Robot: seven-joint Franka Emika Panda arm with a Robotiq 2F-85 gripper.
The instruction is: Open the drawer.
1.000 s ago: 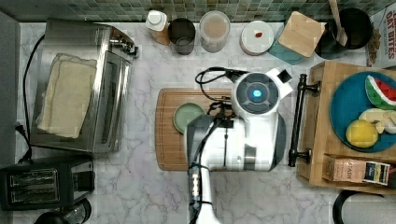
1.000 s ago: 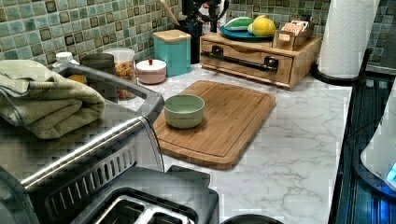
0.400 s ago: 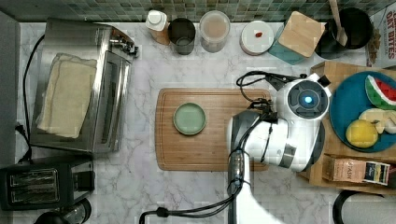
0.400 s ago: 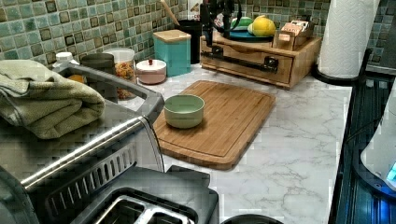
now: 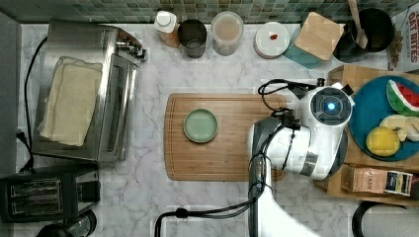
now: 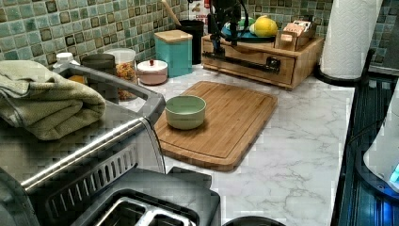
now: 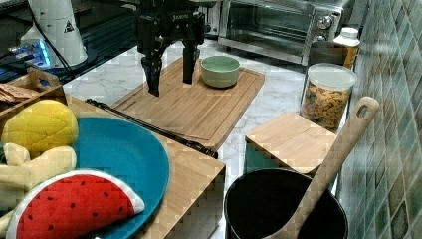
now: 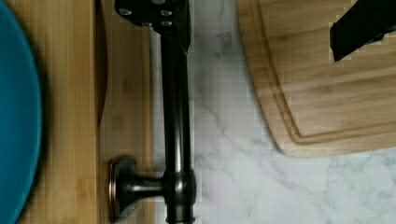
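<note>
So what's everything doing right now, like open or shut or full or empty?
Drawer: shut, front flush with its box.
Gripper: open, above the handle, not gripping it.
Green bowl: upright on the cutting board, empty.
Toaster oven: door shut, folded towel on top.
Cereal jar: lid on, nearly full.
Black pot: open, a wooden spoon leaning in it.
</note>
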